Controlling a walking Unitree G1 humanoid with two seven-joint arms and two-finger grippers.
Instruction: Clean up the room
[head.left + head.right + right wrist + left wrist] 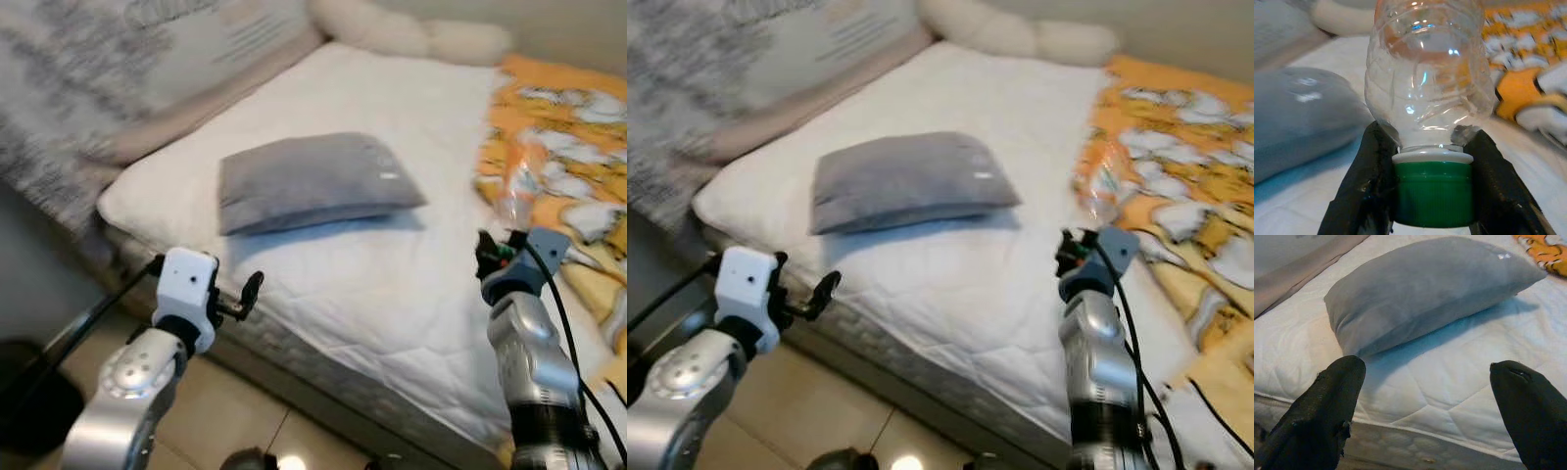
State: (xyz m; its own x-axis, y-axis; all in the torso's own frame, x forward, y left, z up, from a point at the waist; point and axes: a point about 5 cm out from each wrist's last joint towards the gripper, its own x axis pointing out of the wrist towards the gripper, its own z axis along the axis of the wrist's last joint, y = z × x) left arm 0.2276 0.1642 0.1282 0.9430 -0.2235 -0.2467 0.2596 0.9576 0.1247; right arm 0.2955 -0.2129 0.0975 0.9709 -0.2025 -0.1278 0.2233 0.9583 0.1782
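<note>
While held by the neck above the bed's (323, 294) near edge, bottle (516, 181) in right gripper (502, 257), cap down, long axis upright with base tipped toward the orange blanket (563, 117). Picked up, then; not yet binned. Left gripper (235, 299) off the near corner, aimed at pillow (309, 181).

Left wrist: fingers (1327, 411) spread wide, empty, pillow lying mid-mattress.

Right wrist: fingers (1369, 181) clamped on green cap (1432, 193).
</note>
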